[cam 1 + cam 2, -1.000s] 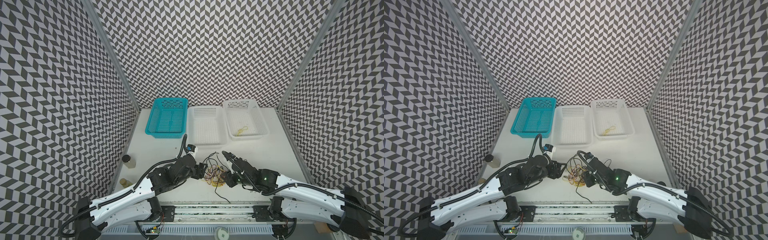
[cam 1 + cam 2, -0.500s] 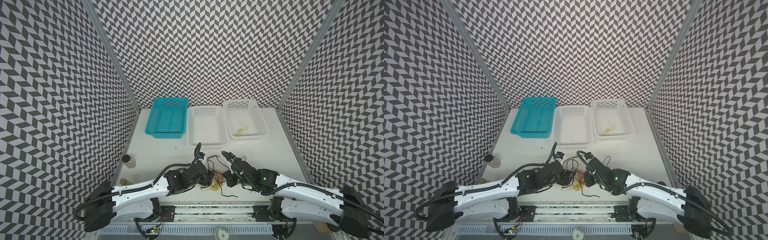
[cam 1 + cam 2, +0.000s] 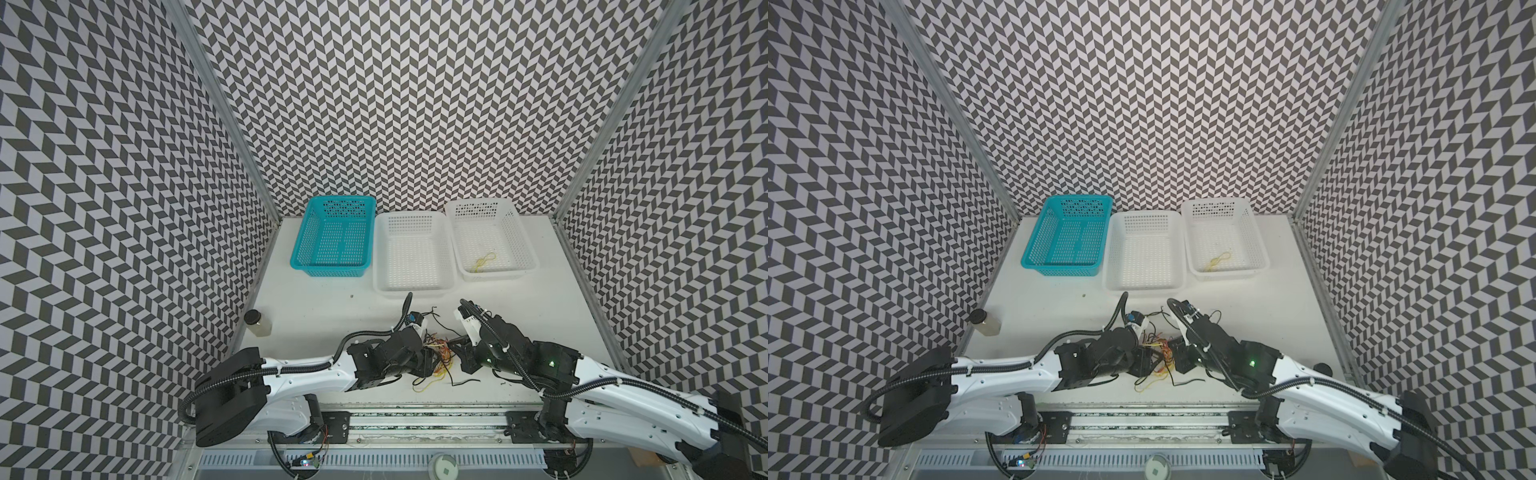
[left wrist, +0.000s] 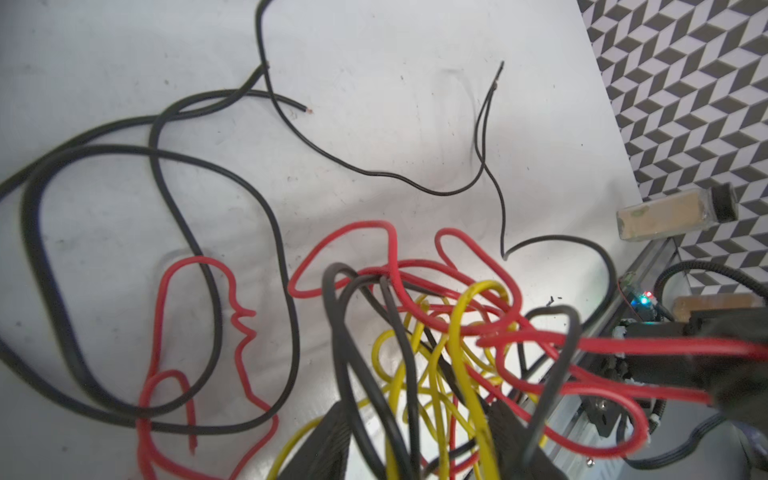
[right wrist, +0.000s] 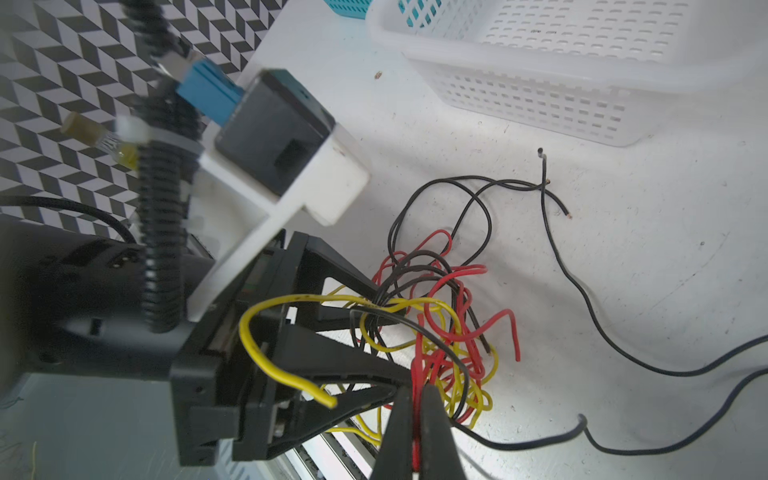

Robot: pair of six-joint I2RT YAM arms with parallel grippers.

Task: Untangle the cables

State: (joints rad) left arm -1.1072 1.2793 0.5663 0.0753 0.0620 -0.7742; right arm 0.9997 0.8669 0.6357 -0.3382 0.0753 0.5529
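In a top view the tangled cables point(image 3: 438, 357) lie on the near counter point(image 3: 332, 299), between the arms.

Left wrist: the left fingers point(image 4: 328, 440) stand half apart astride black and yellow strands, not closed on them.

Right wrist: the right fingers point(image 5: 434, 428) are pinched on a red cable point(image 5: 419, 361).

Drawing one strand out seems in hand. Next the left should clamp the bundle.

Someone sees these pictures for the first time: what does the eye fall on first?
First, the bright tangle of red, yellow and black cables at the front middle of the table, where the right tool is shut on a red cable. Then the teal basket at the back left, beside a middle white basket and a right white basket holding a loose yellow wire. The chevron walls surround everything.
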